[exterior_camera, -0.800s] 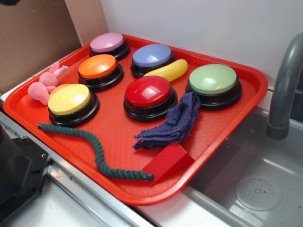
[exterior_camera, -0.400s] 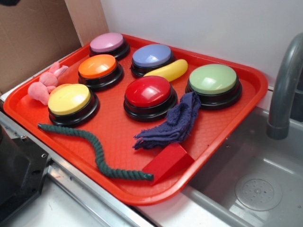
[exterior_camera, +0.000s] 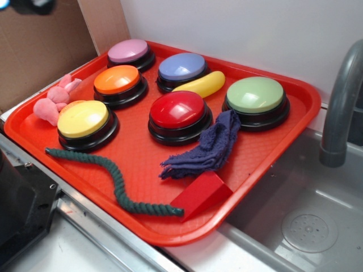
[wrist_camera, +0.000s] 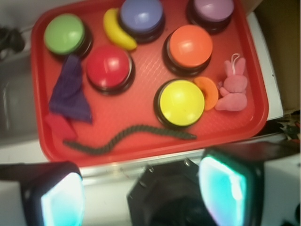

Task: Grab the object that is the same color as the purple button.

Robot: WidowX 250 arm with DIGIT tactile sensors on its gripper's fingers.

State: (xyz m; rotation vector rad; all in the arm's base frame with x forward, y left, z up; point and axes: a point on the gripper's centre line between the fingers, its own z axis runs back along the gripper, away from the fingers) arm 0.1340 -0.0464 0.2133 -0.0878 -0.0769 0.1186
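Still early, by the look of it. Gripper (wrist_camera: 141,186) high above the near edge of the red tray (wrist_camera: 146,148), fingers spread wide apart in the wrist view, nothing between them. Only a dark sliver of the arm at the top left corner of the exterior view, well apart from everything on the tray.

Purple button (exterior_camera: 182,67) in the back row, pinkish-purple dome on a black base, just behind the orange button. Matching colour down front: the purple rag (exterior_camera: 208,148), draped loosely on the tray floor, upper end touching or nearly touching the green button (exterior_camera: 255,94), close beside the red button (exterior_camera: 178,110), frayed lower edge just above the red wedge block (exterior_camera: 199,194). In the wrist view, same rag (wrist_camera: 70,92) far to the left side, well off the centre line of the fingers.

Nothing done yet on the grab itself: no contact, no descent onto the cloth, rag lying untouched. All left to do, as judged from here: shift across toward the rag, drop down, pinch the soft fabric, lift. Dark green rope (exterior_camera: 113,178) and the wedge close by, so some risk of catching the wrong thing.
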